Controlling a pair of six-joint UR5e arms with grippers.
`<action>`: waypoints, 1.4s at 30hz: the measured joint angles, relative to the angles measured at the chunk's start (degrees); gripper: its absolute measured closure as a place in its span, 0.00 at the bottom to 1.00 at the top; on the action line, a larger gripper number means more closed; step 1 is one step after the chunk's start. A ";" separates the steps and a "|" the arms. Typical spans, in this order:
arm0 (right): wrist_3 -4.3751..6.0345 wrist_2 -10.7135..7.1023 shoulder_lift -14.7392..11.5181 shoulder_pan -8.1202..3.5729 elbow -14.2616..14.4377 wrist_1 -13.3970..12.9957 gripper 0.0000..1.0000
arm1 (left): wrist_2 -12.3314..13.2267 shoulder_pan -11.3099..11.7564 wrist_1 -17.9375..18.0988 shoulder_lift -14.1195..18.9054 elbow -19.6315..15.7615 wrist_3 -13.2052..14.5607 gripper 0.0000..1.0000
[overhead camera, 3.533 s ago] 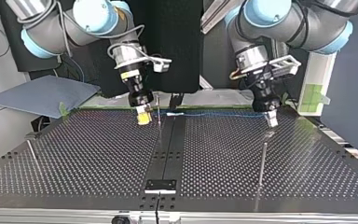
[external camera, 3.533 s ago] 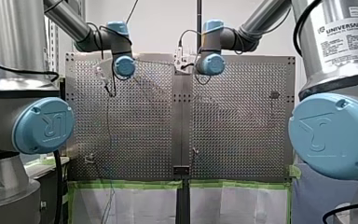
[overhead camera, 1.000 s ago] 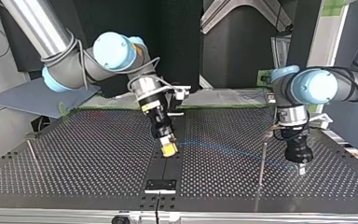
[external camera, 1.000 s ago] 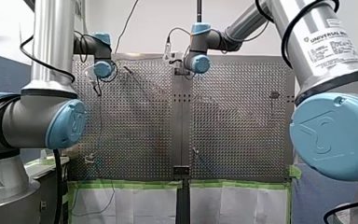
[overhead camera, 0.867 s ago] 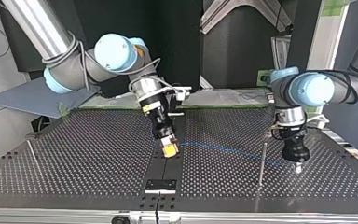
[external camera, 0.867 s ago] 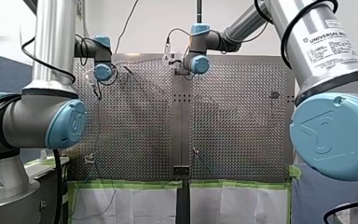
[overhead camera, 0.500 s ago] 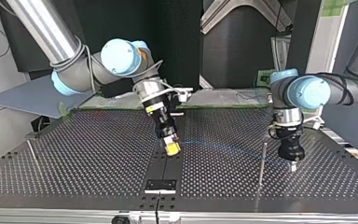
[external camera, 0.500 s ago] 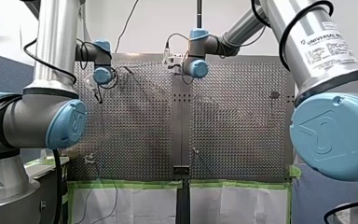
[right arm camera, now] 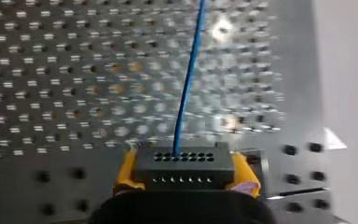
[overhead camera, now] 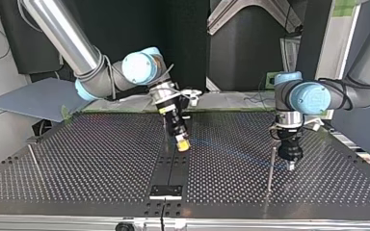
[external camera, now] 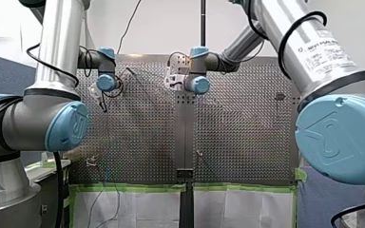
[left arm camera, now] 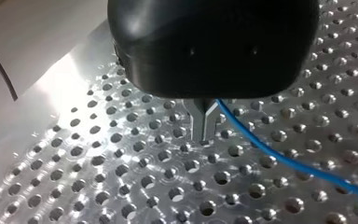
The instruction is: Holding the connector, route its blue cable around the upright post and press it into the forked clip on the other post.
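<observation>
In the right wrist view my right gripper [right arm camera: 185,179] has its yellow pads shut on the black connector [right arm camera: 184,163]. The blue cable [right arm camera: 189,79] leaves the connector and runs ahead over the perforated table. In the top view my right gripper [overhead camera: 183,144] hangs over the centre strip, just in front of a thin upright post [overhead camera: 165,129]. My left gripper [overhead camera: 289,165] points down beside another thin post [overhead camera: 270,167]. In the left wrist view its metal fingers [left arm camera: 202,125] are shut, and the blue cable [left arm camera: 279,156] comes out at their base. The cable [overhead camera: 231,152] spans faintly between both grippers.
A third thin post [overhead camera: 33,157] stands at the top view's left, near the table edge. A black plate [overhead camera: 165,191] sits on the dark centre strip [overhead camera: 171,166] near the front edge. A grey sheet [overhead camera: 38,97] lies beyond the table's far left corner.
In the top view my left gripper has slid left, close up to the post. My right gripper has moved back and a little right with the connector.
</observation>
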 joint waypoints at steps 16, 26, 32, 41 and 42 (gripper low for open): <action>-0.43 1.02 8.38 0.93 0.15 2.94 1.00 | -0.61 -1.19 -1.96 0.00 -0.59 0.00 0.53; 0.08 1.64 12.74 1.56 3.82 -0.55 1.00 | 1.32 -1.74 -1.36 -0.01 -0.61 0.40 0.44; 0.66 1.65 13.27 1.26 7.01 -3.74 1.00 | 0.95 -1.87 -1.43 -0.02 -0.60 0.51 0.31; 1.39 1.65 13.42 0.34 11.44 -8.17 1.00 | -0.22 -2.42 -2.23 -0.06 -0.60 0.86 0.20; 1.55 1.64 13.45 0.26 11.85 -8.58 1.00 | -0.39 -2.51 -2.30 -0.07 -0.60 0.89 0.20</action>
